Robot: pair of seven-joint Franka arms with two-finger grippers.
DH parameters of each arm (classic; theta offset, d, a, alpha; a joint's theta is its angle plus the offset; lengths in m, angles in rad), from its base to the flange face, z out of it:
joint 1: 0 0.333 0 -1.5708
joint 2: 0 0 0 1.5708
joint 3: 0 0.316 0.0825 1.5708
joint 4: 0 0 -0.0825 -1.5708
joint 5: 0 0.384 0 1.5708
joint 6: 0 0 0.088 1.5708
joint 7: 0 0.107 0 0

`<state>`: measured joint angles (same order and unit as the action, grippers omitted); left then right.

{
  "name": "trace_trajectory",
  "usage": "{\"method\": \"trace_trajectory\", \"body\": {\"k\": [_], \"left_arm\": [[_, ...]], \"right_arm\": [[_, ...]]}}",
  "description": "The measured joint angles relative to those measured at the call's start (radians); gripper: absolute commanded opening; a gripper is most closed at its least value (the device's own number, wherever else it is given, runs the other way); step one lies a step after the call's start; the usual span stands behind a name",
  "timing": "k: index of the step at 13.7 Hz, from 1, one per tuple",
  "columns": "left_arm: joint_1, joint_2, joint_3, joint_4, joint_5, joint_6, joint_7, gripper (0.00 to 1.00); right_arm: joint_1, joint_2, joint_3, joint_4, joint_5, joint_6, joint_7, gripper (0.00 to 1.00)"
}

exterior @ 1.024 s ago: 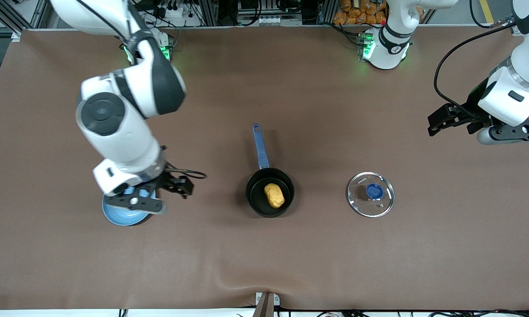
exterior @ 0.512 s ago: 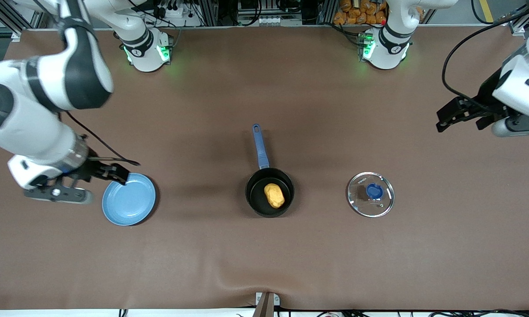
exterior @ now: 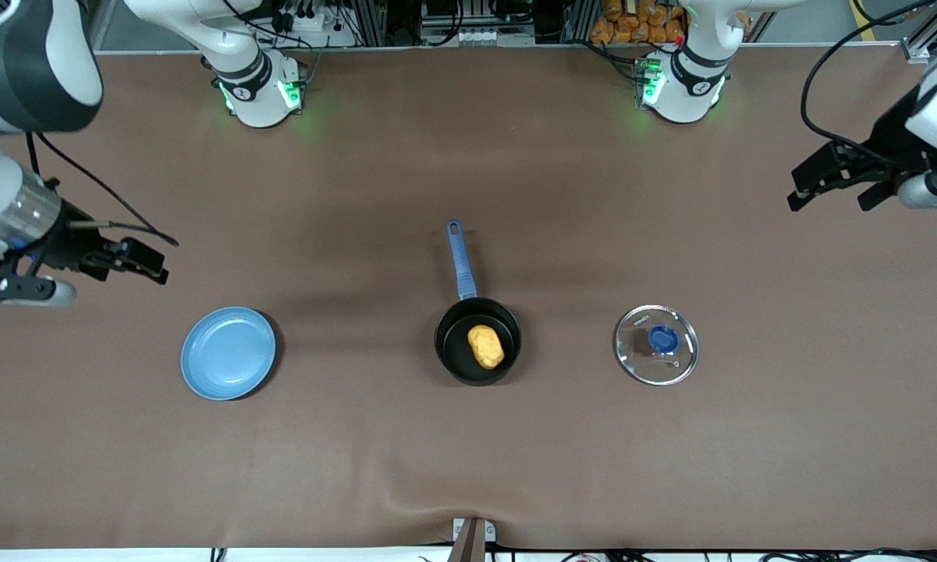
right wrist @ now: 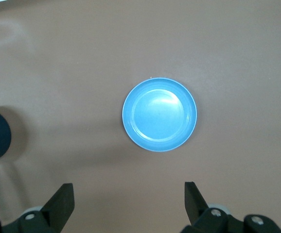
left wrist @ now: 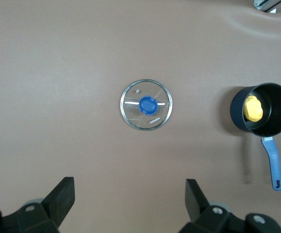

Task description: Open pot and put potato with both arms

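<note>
The black pot [exterior: 477, 340] with its blue handle [exterior: 460, 261] stands open at the table's middle, and the yellow-orange potato [exterior: 485, 346] lies in it. The pot also shows in the left wrist view [left wrist: 262, 108] with the potato [left wrist: 252, 108]. The glass lid [exterior: 656, 344] with a blue knob lies flat on the table beside the pot, toward the left arm's end; it shows in the left wrist view [left wrist: 146, 104]. My left gripper [exterior: 815, 181] is open and empty, high over the table's left-arm end. My right gripper [exterior: 129, 261] is open and empty, high over the right-arm end.
A light-blue plate [exterior: 228, 353] lies empty beside the pot toward the right arm's end; it shows in the right wrist view [right wrist: 159, 114]. The brown table cover has a small fold [exterior: 429, 499] at its edge nearest the front camera.
My right gripper has lifted off the plate and drawn back toward its end of the table. My left gripper has also risen and drawn back. Pot, potato and lid have not moved.
</note>
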<state>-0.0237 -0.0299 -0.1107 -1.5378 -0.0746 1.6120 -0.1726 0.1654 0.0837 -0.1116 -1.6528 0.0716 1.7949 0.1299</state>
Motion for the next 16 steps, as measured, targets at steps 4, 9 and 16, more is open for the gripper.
{"method": "trace_trajectory", "body": {"k": [4,9,16], "left_arm": [[0.012,-0.009,0.003,-0.011,-0.001,0.016,-0.010,1.00],[0.024,0.009,0.005,-0.010,-0.002,0.028,-0.030,1.00],[0.024,0.010,0.005,-0.008,-0.002,0.031,-0.030,1.00]], "right_arm": [[0.000,-0.052,0.005,-0.054,-0.049,0.009,-0.001,1.00],[0.001,-0.052,0.012,-0.065,-0.060,0.021,-0.001,1.00],[0.001,-0.052,0.013,-0.066,-0.061,0.021,-0.001,1.00]]}}
